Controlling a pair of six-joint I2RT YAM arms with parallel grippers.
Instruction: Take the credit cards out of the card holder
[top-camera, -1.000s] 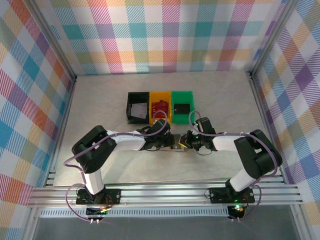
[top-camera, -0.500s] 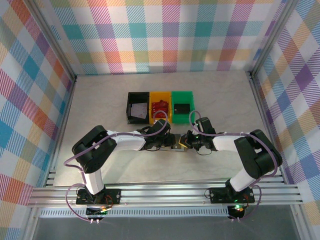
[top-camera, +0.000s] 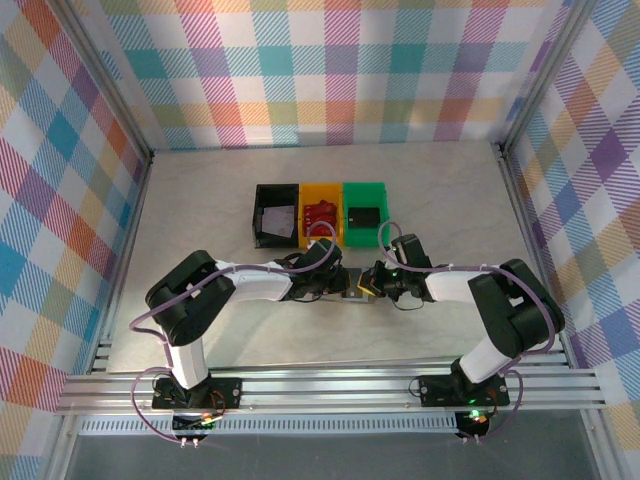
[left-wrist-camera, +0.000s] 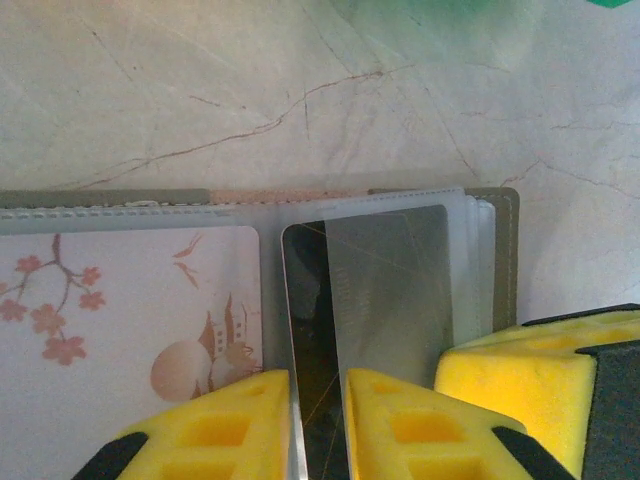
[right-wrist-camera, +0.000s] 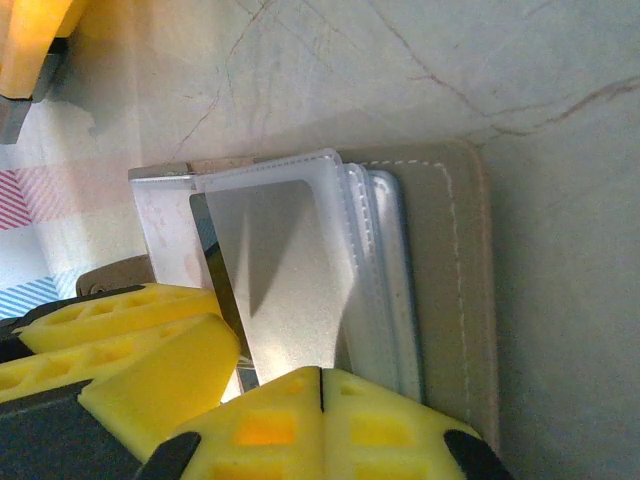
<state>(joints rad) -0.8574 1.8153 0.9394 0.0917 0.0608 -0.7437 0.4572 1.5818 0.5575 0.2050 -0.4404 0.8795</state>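
Nothing legible shows anywhere: no word, number, brand mark or sign. The pale card (left-wrist-camera: 130, 310) in the left sleeve of the card holder (left-wrist-camera: 505, 230) carries only a drawing of a blossom branch, birds and a rounded shape, without lettering. The dark card (left-wrist-camera: 312, 320) beside it has a plain glossy face.

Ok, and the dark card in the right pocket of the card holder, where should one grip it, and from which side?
Probably the bare strip of the dark card beside the fold, coming from the near edge, where the left gripper is. The frosted sleeve covers the rest, and the shut right gripper sits on the outer side of the card holder.
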